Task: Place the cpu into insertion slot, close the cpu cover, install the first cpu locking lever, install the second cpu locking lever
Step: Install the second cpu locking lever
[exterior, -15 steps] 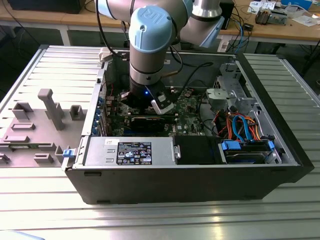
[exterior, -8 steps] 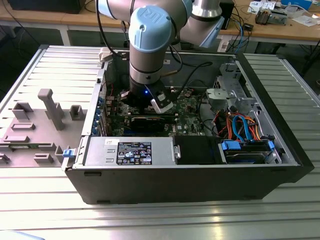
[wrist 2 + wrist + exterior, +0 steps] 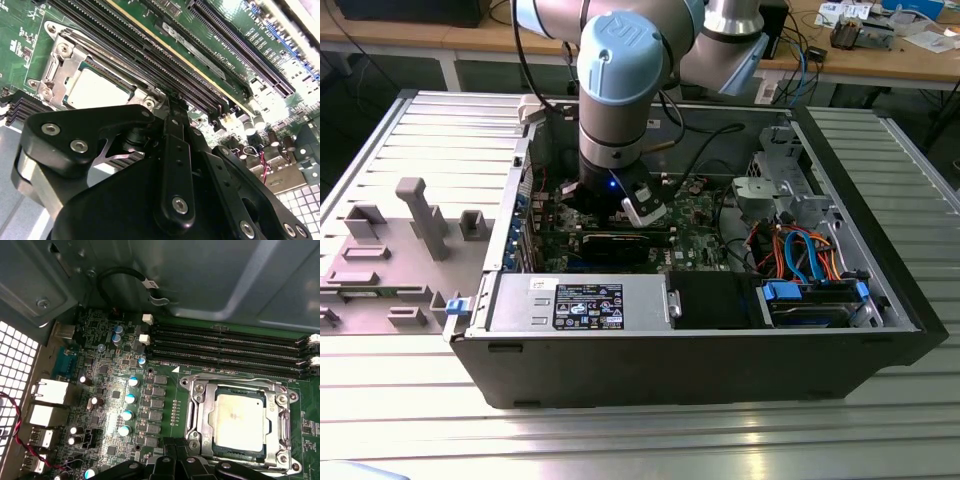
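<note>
Inside an open computer case on a ribbed metal bench, the cpu is lying seated in the insertion slot under the lowered cpu cover, while the gripper, drawn together on nothing, is being held at the socket's edge, where a slip could be bending a lever.

This is a robotics lab or workshop: an opened computer case lies on a ribbed aluminium table, grey fixtures stand near the table's edge, and wooden workbenches with cables stand behind.
</note>
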